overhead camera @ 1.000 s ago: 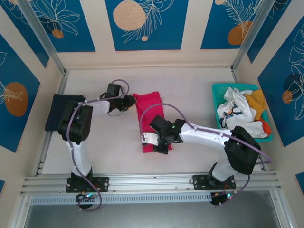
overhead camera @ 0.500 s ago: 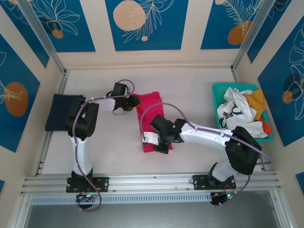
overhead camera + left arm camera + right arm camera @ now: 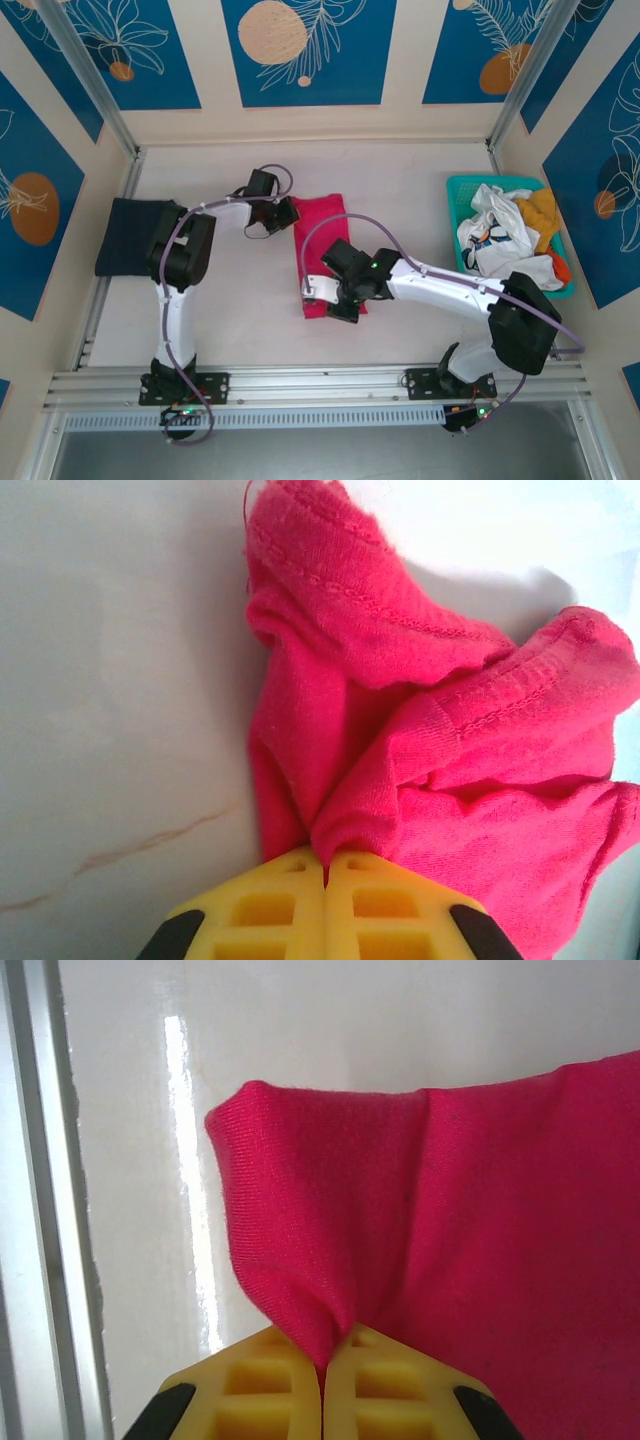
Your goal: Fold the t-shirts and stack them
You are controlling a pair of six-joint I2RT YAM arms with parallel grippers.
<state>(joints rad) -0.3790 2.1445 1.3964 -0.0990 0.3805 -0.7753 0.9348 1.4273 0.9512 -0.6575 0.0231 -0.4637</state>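
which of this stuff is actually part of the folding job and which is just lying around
Part of the job:
- magenta-pink t-shirt, pinched by the left fingers and right fingers
- folded navy t-shirt
- white shirt
- yellow-orange shirt

Just lying about:
- teal mesh basket holding the white and yellow-orange shirts
- blue floral wall panels

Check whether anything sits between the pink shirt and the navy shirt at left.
No loose object: only bare table between pink shirt and navy shirt, though the left arm stands over that gap. Both the left gripper and right gripper clamp the pink shirt.
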